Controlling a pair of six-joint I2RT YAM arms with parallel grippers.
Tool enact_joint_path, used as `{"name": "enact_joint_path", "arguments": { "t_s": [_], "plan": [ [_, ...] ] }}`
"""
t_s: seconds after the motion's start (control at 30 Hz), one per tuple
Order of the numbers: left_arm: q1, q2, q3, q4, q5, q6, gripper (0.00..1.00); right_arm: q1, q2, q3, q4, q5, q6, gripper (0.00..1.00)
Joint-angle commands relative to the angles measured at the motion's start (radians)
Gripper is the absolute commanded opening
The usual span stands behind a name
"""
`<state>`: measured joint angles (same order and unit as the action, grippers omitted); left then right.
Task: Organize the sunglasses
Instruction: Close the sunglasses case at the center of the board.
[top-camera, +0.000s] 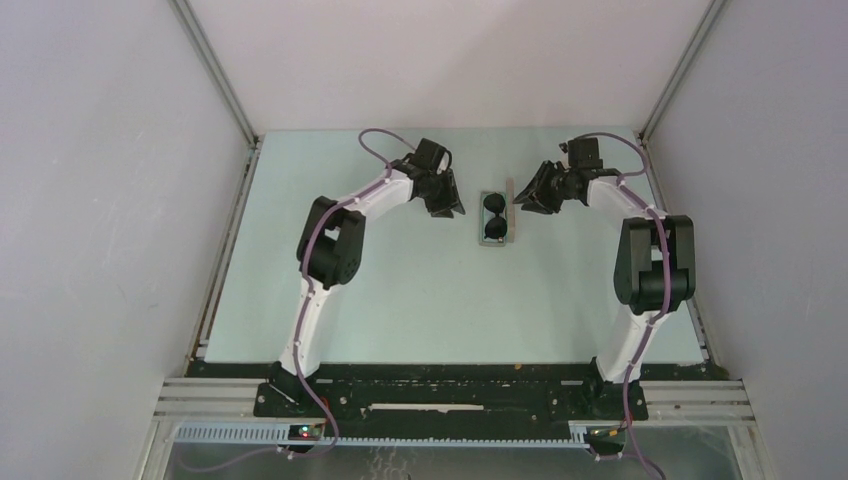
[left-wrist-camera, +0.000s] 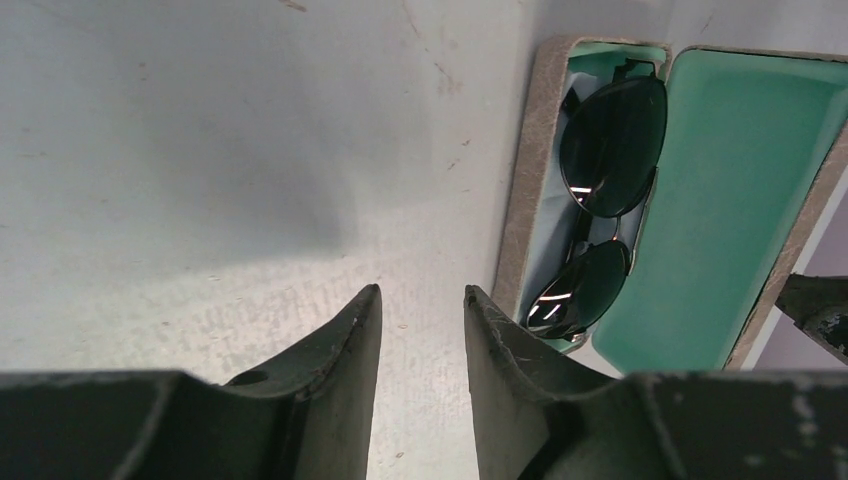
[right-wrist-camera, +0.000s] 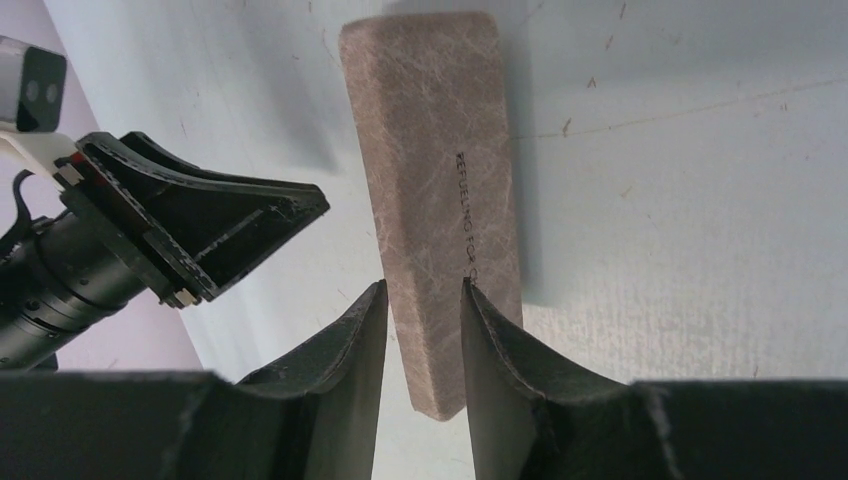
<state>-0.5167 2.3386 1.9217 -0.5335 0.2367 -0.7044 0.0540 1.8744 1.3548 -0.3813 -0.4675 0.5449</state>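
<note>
Pale table (top-camera: 380, 300) — sunglasses (left-wrist-camera: 600, 200) lie in the open case (left-wrist-camera: 522, 170); left gripper (left-wrist-camera: 422, 292) parted, empty beside it — right gripper (right-wrist-camera: 424, 285) parted, facing the raised lid (right-wrist-camera: 430, 130).

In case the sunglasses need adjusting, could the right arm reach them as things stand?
Probably not directly: the raised lid stands between the right pincer and the sunglasses; it would have to come over the top.
</note>
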Motion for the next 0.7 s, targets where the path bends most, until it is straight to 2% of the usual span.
{"name": "enact_joint_path", "arguments": {
  "t_s": [0.0, 0.33, 0.67],
  "plan": [
    [-0.016, 0.041, 0.086, 0.020, 0.049, -0.032, 0.41, 0.003, 0.034, 0.066, 0.027, -0.022, 0.001, 0.41],
    [-0.038, 0.099, 0.134, -0.002, 0.071, -0.021, 0.40, 0.011, 0.075, 0.090, 0.011, -0.031, 0.002, 0.39],
    [-0.055, 0.155, 0.204, -0.031, 0.111, -0.026, 0.40, 0.008, 0.093, 0.089, 0.008, -0.036, 0.003, 0.30]
  ]
}}
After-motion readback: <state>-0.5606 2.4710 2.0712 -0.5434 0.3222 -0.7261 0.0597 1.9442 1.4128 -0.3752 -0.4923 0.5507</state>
